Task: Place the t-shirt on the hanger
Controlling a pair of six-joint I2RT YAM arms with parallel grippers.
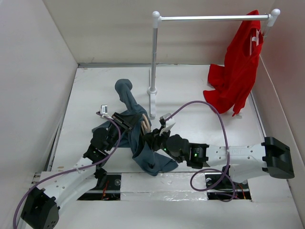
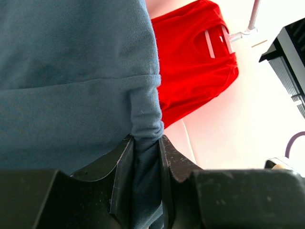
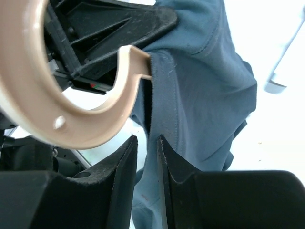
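Shirt first: the blue-grey one hangs bunched from the left gripper above the front middle of the table, between the two arms, with one twisted end reaching toward the back. The hanger pokes out of the top of the bundle, only a bit of beige showing from above. On the right wrist camera its rounded hook curls close in front of the lens, the tip touching a seam of the shirt. The left gripper comes in from the left side of the bundle; its wrist view shows the jaws pinching a gathered fold of the shirt right at the gripper. The right gripper meets the bundle from the other side, and up close the gripper has its jaws drawn nearly together, with a hem running down into the narrow slit, but it is not yet clamped on cloth. Further back stands a silver rail, and a red garment hangs from its right end, well apart from the bundle.
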